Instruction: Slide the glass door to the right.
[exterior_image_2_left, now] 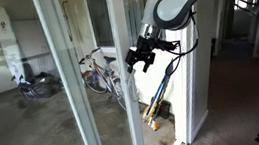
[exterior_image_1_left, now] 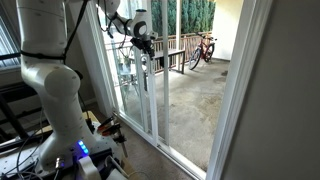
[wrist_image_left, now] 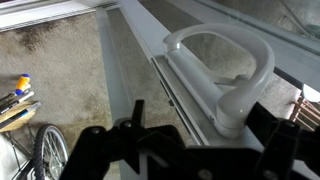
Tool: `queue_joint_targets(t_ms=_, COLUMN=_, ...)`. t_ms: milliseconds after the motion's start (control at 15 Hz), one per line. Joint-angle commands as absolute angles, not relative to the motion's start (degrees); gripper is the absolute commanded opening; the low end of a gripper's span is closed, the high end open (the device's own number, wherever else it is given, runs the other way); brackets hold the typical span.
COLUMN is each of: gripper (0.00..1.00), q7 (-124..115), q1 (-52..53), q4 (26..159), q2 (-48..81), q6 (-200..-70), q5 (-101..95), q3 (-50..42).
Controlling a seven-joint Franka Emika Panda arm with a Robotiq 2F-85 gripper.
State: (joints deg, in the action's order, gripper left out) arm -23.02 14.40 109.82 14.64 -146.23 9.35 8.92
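Observation:
The glass door shows in both exterior views as a tall clear pane with a narrow white stile [exterior_image_1_left: 150,100] [exterior_image_2_left: 133,107]. Its white D-shaped pull handle [wrist_image_left: 228,62] fills the wrist view, mounted on the stile [wrist_image_left: 150,40]. My gripper [exterior_image_1_left: 143,42] [exterior_image_2_left: 142,54] is at the stile at handle height. In the wrist view its two black fingers [wrist_image_left: 205,135] are spread wide, with the near end of the handle between them. The right finger is close against the handle base; the left finger stands well apart from it. The gripper is open.
Beyond the glass is a concrete patio with bicycles [exterior_image_1_left: 202,50] [exterior_image_2_left: 97,72] and a surfboard [exterior_image_2_left: 7,43] against the far wall. A wide white jamb [exterior_image_1_left: 240,90] stands beside the opening. Long-handled tools [exterior_image_2_left: 157,109] lean by the door's foot. The robot base [exterior_image_1_left: 60,100] is indoors.

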Motion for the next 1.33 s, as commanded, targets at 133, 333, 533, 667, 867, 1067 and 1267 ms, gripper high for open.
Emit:
queue_joint_targets(t_ms=133, gripper=1.00, q7=-22.95, q1=11.00, q4=114.73, q2=11.45, q6=-140.64, q5=7.67, q3=4.81)
queue_joint_targets(t_ms=333, gripper=1.00, q7=-23.86, q1=11.20, q4=113.05, q2=13.14, q6=-139.14, q5=6.06, q3=4.09)
queue_joint_targets(t_ms=533, gripper=1.00, q7=-22.89, q1=10.62, q4=113.05, q2=14.23, q6=-139.19, q5=5.44, q3=3.30)
queue_joint_targets(t_ms=667, gripper=1.00, q7=-21.56, q1=9.86, q4=113.10, q2=14.88, q6=-139.61, q5=6.76, q3=3.07)
queue_joint_targets(t_ms=867, gripper=1.00, q7=-21.08, q1=8.94, q4=113.69, q2=14.83, q6=-139.79, q5=7.38, q3=2.70)
queue_joint_targets(t_ms=1067, gripper=1.00, q7=-18.03, q1=6.88, q4=114.66, q2=13.42, q6=-138.79, q5=9.72, q3=2.87)
queue_joint_targets(t_ms=1267, gripper=1.00, q7=-14.30, q1=5.07, q4=115.92, q2=11.13, q6=-137.21, q5=12.49, q3=3.07)
